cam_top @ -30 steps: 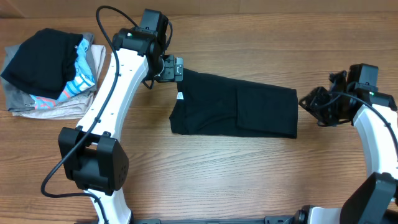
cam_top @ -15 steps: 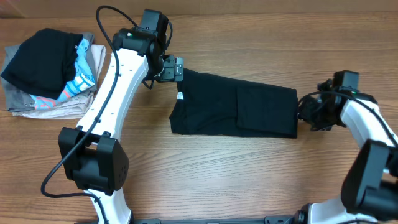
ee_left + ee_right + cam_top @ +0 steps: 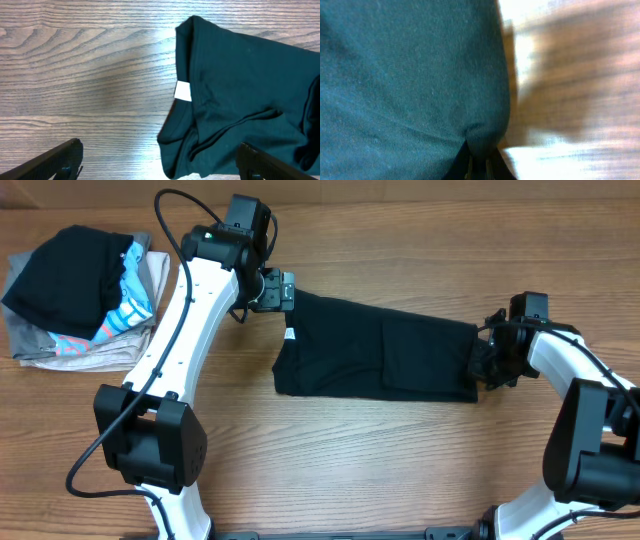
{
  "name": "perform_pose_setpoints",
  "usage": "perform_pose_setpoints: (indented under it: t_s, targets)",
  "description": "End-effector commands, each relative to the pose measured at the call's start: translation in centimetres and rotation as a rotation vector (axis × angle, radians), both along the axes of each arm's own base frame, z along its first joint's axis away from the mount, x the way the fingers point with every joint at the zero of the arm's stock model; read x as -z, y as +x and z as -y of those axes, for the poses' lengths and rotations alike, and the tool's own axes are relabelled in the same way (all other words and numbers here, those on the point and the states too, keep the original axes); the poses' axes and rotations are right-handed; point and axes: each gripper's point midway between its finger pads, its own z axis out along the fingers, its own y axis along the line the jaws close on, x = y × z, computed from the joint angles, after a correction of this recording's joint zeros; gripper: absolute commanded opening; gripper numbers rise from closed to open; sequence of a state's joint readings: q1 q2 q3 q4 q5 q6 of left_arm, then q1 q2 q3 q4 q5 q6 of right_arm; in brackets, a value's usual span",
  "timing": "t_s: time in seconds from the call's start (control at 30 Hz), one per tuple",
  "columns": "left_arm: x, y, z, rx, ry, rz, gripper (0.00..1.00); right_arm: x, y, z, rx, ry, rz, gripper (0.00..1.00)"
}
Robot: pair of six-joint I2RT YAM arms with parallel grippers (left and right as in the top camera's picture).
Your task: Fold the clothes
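Presently: black T-shirt (image 3: 380, 360) lies flat mid-bench (image 3: 400, 480), narrowed into a long strip. Its long axis runs roughly 9-to-3 o'clock in the overhead view, the 3 o'clock end sitting a little lower. White label (image 3: 183, 91) shows at the neck, on the 9 o'clock end.

Right fingers (image 3: 484, 362) are at the strip's 3 o'clock edge, clenched on a small pinch of the black fabric. The right wrist view shows the cloth puckering to a peak where the tips meet. The grip sits at the end edge, about mid-width. Judged purpose: to lift this end and carry it toward 9 o'clock for a cross fold. Cannot tell whether every layer is caught.

Left fingers (image 3: 285, 290) hover at the strip's 11 o'clock corner, by the collar, spread wide and grasping nothing. In the left wrist view the tips stand well apart, with collar and label lying between them. Likely placed either to pin the collar end while the other end travels, or to take a corner of its own.

Pile of folded garments (image 3: 70, 290), black, grey and turquoise-patterned, sits well apart at 10 o'clock on the bench. Probably the stack for finished pieces.

Risk: the pinch is thin and the fabric soft, so it may slip or drag the lower layers out of line.
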State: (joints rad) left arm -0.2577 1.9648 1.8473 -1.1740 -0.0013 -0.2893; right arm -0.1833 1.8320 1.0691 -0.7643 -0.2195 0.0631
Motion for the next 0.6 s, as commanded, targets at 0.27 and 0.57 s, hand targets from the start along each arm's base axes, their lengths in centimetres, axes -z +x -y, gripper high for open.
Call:
perform_pose_setpoints:
  t_s: [0.27,0.57]
  targets:
    - [0.6,0.0,-0.2,-0.007,0.011,-0.011,1.0,-6.2,1.2,8.4,0.271,-0.036,-0.053,0.04]
    - [0.6,0.0,-0.2,-0.007,0.011,-0.011,1.0,-14.6,1.2,11.0,0.359,-0.032,-0.046,0.04]
